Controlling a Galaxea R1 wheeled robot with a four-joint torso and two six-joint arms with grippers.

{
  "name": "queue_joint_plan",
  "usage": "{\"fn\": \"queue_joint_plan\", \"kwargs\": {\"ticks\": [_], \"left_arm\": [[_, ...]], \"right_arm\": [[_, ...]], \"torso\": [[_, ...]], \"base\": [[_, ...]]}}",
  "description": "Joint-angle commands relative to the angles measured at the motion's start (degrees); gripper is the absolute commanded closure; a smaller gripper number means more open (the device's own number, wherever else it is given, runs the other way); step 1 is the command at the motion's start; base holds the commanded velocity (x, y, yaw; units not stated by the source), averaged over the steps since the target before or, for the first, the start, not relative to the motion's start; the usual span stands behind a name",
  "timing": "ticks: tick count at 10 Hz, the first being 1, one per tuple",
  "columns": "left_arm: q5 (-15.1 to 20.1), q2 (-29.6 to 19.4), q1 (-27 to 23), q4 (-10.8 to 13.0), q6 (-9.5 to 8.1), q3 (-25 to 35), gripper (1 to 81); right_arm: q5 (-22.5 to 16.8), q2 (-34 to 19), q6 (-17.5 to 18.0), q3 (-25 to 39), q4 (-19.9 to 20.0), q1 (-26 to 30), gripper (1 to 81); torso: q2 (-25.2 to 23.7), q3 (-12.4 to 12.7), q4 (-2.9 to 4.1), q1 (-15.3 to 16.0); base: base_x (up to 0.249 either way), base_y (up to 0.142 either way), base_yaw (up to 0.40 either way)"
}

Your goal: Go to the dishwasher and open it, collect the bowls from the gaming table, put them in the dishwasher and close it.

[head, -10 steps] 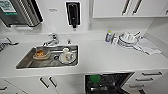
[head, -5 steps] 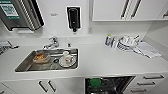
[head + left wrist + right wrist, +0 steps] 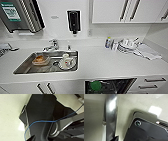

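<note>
You're parked in front of a white kitchen worktop (image 3: pixel 100 63), with white wall cupboards above it and a black dispenser on the wall. Take the sink (image 3: pixel 27 70) as your landmark: there's an orange-brown dish (image 3: pixel 40 59) and some white dishes (image 3: pixel 66 62) sitting in it, and the tap is just behind. Below the worktop, right of the sink, the dishwasher (image 3: pixel 110 86) stands open, dark inside, and the green bowl (image 3: pixel 95 85) already sits in its rack near the side closest to the sink. So my guess is that loading is done and closing is what's left.

What could bite you here: the door and most of the rack are cut off at the frame edge, so you can't judge how far out the rack is. Push the door up with the rack still out and it'll jam, or knock the bowl over. You're also close to the cabinet fronts, so a blind arm swing could clip a drawer handle.

Honestly the wrist views don't help much. They're mostly dark robot parts, a blue cable (image 3: pixel 41 122) and pale floor, plus a shiny steel strip in the right one, maybe the door edge, hard to say. I can't tell whether either end effector is open or closed.
</note>
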Motion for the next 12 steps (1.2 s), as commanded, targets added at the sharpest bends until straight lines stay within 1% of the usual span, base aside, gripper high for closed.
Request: {"fn": "queue_joint_plan", "kwargs": {"ticks": [1,2,3,4,5,6,7,8,9,10,11,12], "left_arm": [[3.44,-0.77,0.55,0.31,-0.16,0.03,1.0],[3.53,-0.77,0.55,0.31,-0.16,0.03,1.0],[3.53,-0.60,0.55,0.40,-0.16,0.03,1.0],[3.44,-0.33,0.55,0.49,-0.16,0.03,1.0],[3.53,-0.16,0.55,0.49,-0.16,0.03,1.0],[3.53,-0.33,0.03,0.49,-0.07,0.03,1.0],[3.53,-0.42,-0.33,0.49,0.02,-0.41,1.0],[3.44,-0.16,-0.59,1.19,0.81,-1.89,1.0],[3.44,0.10,-1.03,1.80,0.90,-3.21,1.0],[3.44,0.10,-1.46,2.85,0.99,-4.53,1.0],[3.44,0.19,-1.91,3.39,0.99,-5.75,1.0],[3.44,0.19,-2.26,3.39,0.90,-6.47,1.0]], "right_arm": [[5.99,-6.22,3.44,3.27,0.75,8.04,1.0],[7.13,-7.70,3.70,5.44,0.75,9.01,1.0],[7.22,-9.10,3.70,7.21,0.66,10.24,1.0],[7.31,-10.79,3.44,9.42,-0.39,10.51,1.0],[6.80,-10.80,2.82,9.87,-4.12,9.81,1.0],[5.47,-9.03,2.73,8.11,-9.70,7.11,1.0],[2.92,-5.78,2.73,4.06,-17.18,3.68,1.0],[2.83,-1.50,2.73,-3.09,-27.19,0.25,1.0],[3.44,0.80,2.73,-7.77,-36.10,-2.30,1.0],[3.44,2.21,2.73,-10.76,-43.81,-4.15,1.0],[3.44,4.11,2.56,-13.04,-52.53,-6.17,1.0],[3.19,6.33,2.56,-15.26,-58.36,-7.67,1.0]], "torso": [[0.06,0.00,0.00,-0.02],[-0.05,0.00,0.00,0.06],[0.02,0.00,0.00,0.09],[0.00,0.00,0.02,0.09],[0.00,0.00,0.02,0.11],[0.00,0.00,0.02,0.11],[0.00,0.02,0.02,0.13],[0.00,0.02,0.02,0.15],[0.00,0.02,0.02,0.17],[0.00,0.02,0.02,0.17],[0.00,0.02,0.02,0.19],[0.00,0.02,0.02,0.19]], "base": [[0.000,0.000,0.000],[0.000,0.000,0.000],[0.000,0.000,0.000],[0.000,0.000,0.000],[0.000,0.000,0.000],[0.000,0.000,0.000],[0.000,0.000,0.000],[0.000,0.000,0.000],[0.000,0.000,0.000],[0.000,0.000,0.000],[0.000,0.000,0.000],[0.000,0.000,0.000]]}}
